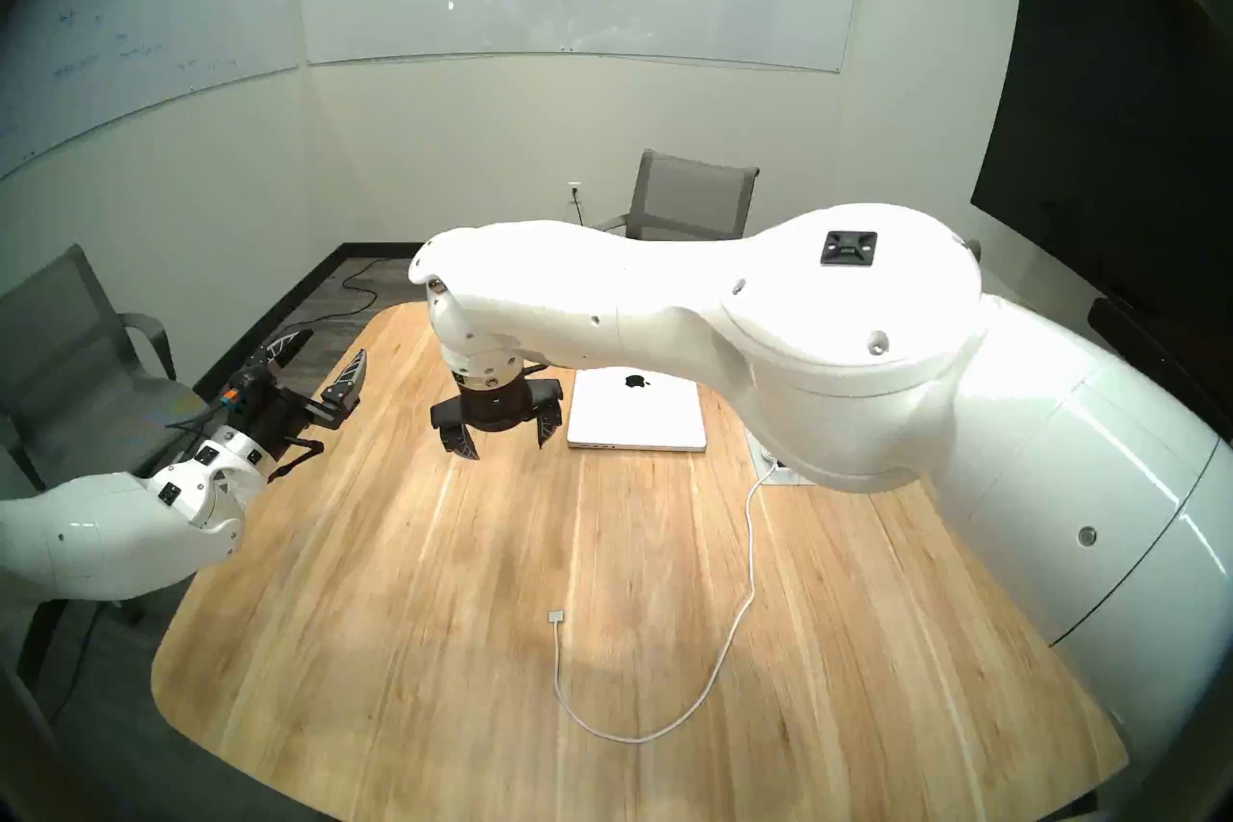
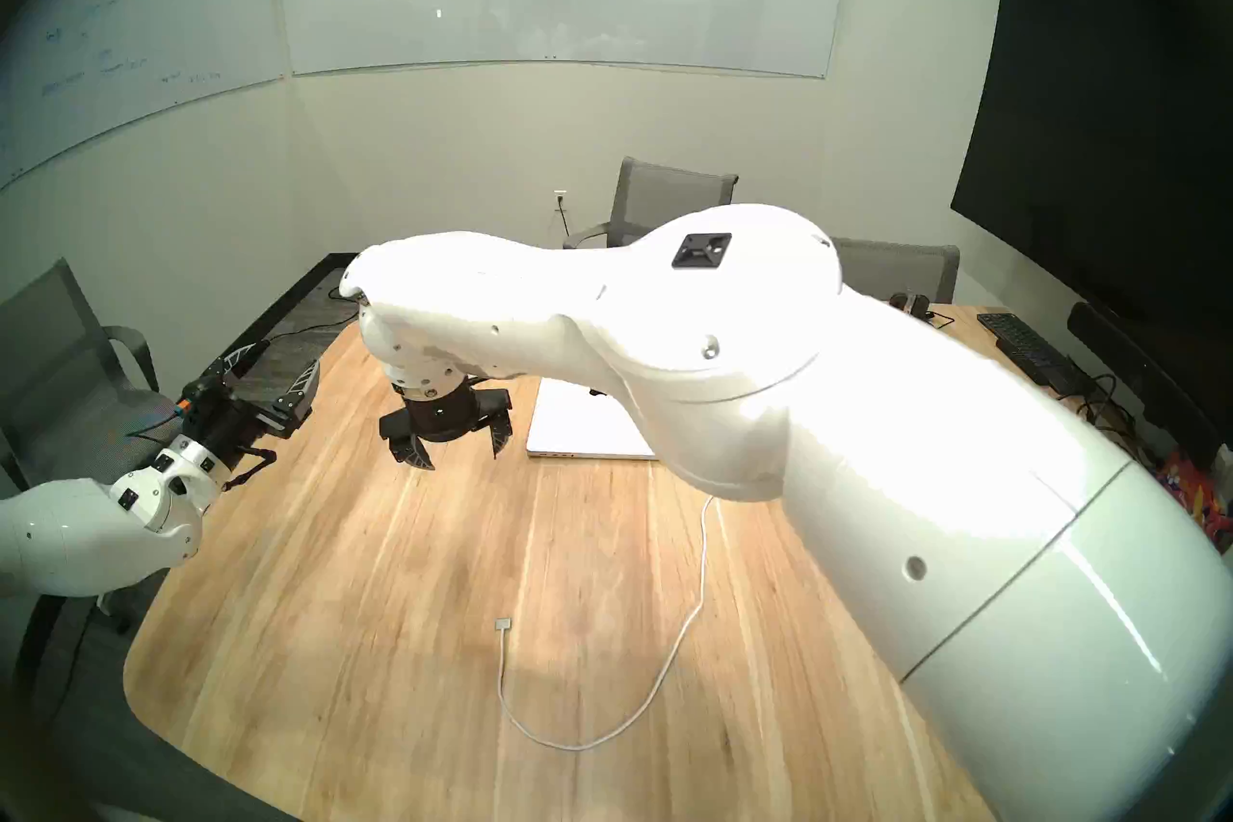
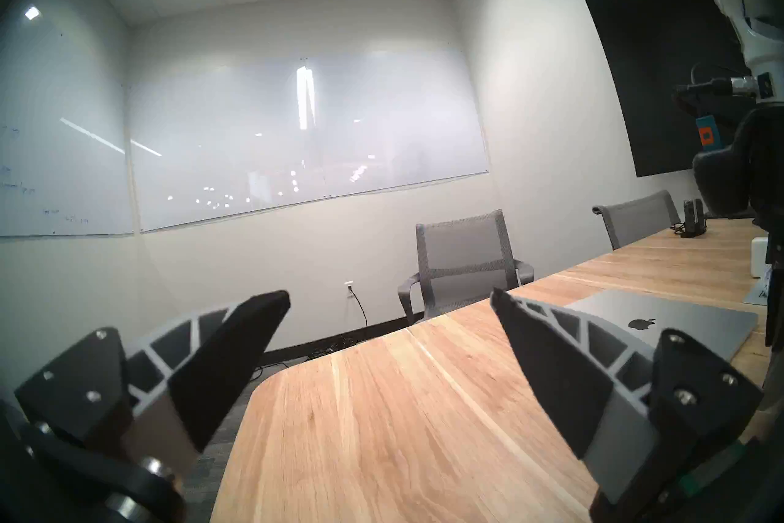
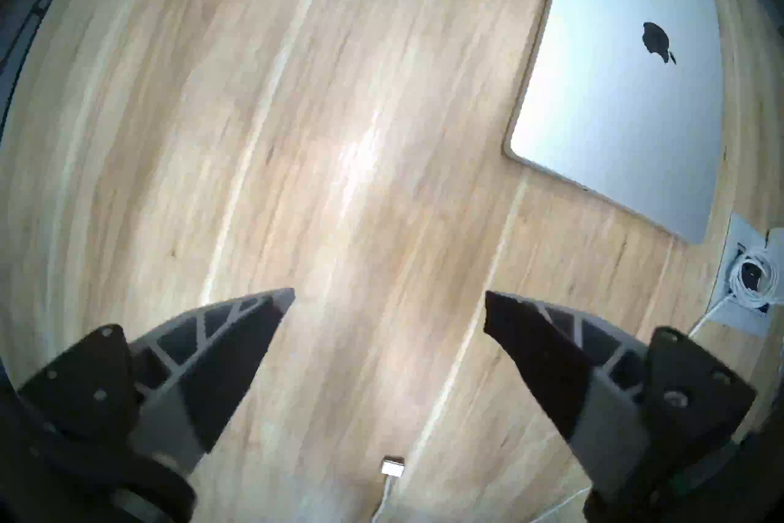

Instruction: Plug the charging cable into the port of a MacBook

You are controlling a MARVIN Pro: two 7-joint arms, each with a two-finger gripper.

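The silver MacBook (image 1: 634, 414) lies shut on the wooden table, apple logo up, also in the right wrist view (image 4: 615, 85) and the left wrist view (image 3: 679, 318). Tiny dark slots (image 1: 600, 447) mark its near side edge; the port is among them, too small to single out. The white charging cable (image 1: 640, 737) loops across the near table, its flat connector tip (image 1: 556, 616) lying free (image 4: 392, 467). My right gripper (image 1: 505, 446) hangs open and empty above the table, just left of the laptop. My left gripper (image 1: 327, 347) is open and empty over the table's left edge.
The cord runs to a power box (image 4: 746, 284) set in the table right of the laptop. A black keyboard (image 2: 1027, 350) and cables lie far right. Grey chairs (image 1: 694, 200) stand around the table, and a dark screen (image 1: 1121, 100) hangs on the right wall.
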